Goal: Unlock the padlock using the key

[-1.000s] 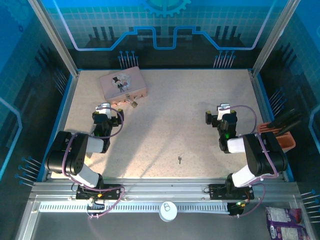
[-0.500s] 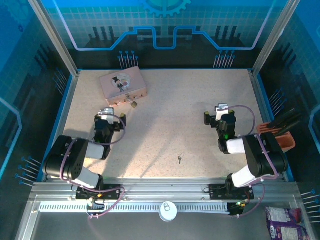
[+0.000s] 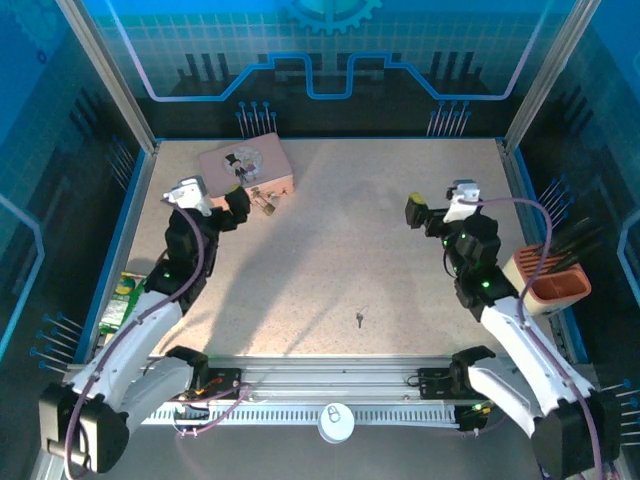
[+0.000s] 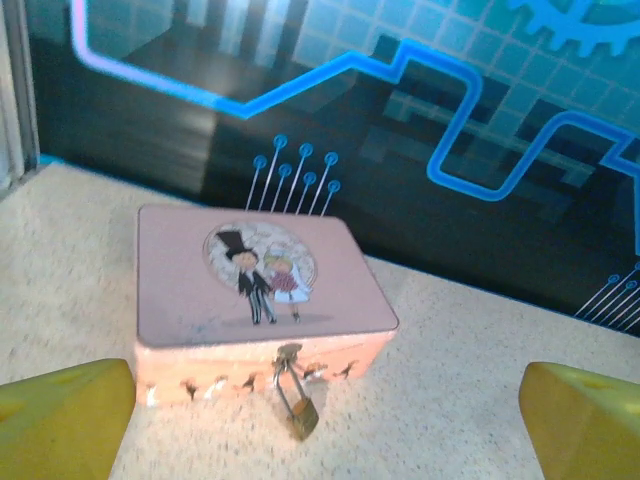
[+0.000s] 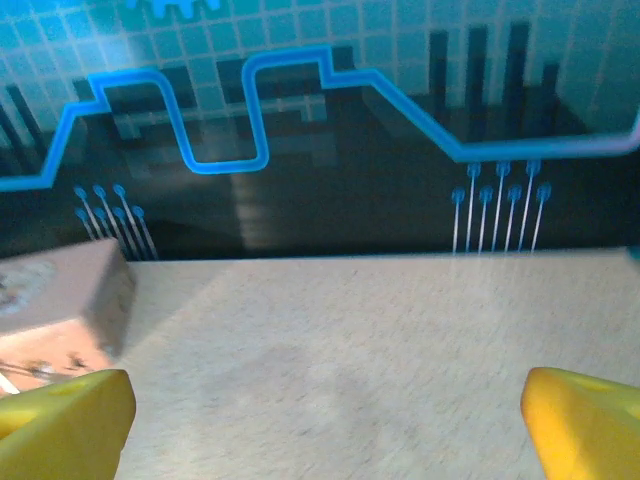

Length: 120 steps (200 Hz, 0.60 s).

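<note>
Both my arms have risen since a second ago. My left gripper, spread wide, faces the padlock hanging at the pink tin's front. The key lies untouched on the table near the front edge. My right gripper hovers spread and empty. I judge we're at the approach step, and it must next come back to pinch the key.

a robot demo cell: speckled table enclosed by blue circuit-print panels.
</note>
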### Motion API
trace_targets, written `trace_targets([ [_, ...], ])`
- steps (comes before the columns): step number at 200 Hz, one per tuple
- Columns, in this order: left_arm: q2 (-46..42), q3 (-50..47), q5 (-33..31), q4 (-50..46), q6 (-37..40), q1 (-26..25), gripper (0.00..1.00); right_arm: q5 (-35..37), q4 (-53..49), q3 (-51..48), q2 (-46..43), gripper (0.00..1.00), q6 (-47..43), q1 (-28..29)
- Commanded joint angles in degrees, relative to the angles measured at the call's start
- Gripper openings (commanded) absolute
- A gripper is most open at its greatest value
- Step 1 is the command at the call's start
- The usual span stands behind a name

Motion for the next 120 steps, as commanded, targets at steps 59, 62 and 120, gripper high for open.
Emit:
trace_targets([
  [59,-14.8,-8.7,16.0,-25.6,-12.3,0.6,0.99,-12.0,-43.1,7.7,0.7,0.98,11.3,2.5],
  [62,-14.8,-9.1,17.1,-25.7,-12.4,0.3,0.99,-10.9,-43.8,7.7,0.8,0.98,11.6,4.1],
  [120,-16.1,-15.8,19.4,-28.6,-14.9,-10.1,0.99,-2.2,-53.6,9.9,8.3,0.9,19.8,26.5],
])
